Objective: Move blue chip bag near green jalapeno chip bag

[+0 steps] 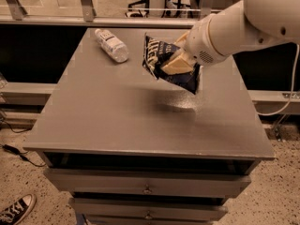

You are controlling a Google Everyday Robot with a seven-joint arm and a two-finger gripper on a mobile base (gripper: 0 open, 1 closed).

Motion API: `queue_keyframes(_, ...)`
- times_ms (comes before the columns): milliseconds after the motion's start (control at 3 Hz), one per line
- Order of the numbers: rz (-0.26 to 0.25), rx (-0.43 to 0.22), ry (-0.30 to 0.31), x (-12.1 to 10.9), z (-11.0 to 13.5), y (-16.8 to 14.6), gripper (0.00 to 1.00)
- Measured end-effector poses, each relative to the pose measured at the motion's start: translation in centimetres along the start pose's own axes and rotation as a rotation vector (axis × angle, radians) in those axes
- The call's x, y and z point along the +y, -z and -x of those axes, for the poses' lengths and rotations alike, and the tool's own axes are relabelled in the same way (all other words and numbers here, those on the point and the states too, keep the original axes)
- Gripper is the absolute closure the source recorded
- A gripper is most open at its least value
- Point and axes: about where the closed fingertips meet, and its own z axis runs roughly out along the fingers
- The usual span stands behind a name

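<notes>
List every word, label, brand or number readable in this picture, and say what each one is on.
No text here can be read with confidence.
blue chip bag: white lettering near its left edge, too blurred to read.
water bottle: pale label around its middle, too blurred to read.
gripper: shut on the bag, holding it above the table to the right of the bottle; no markings visible on it.

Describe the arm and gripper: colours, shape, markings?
Arm: glossy white, thick rounded shells, narrowing into a rounded wrist with a small patch of dotted holes. Gripper, over the table's back right at the blue bag: cream, wedge-shaped fingers. No markings or cables seen on it.
</notes>
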Motion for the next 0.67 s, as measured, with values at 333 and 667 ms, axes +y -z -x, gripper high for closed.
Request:
queue_keyframes(333,-0.059,0.026,-0.023,-4.4,-4.3,-0.3,1.0)
queue_keyframes(667,-0.086,0.058,-0.038,-7.5,-7.9,-0.7,1.0)
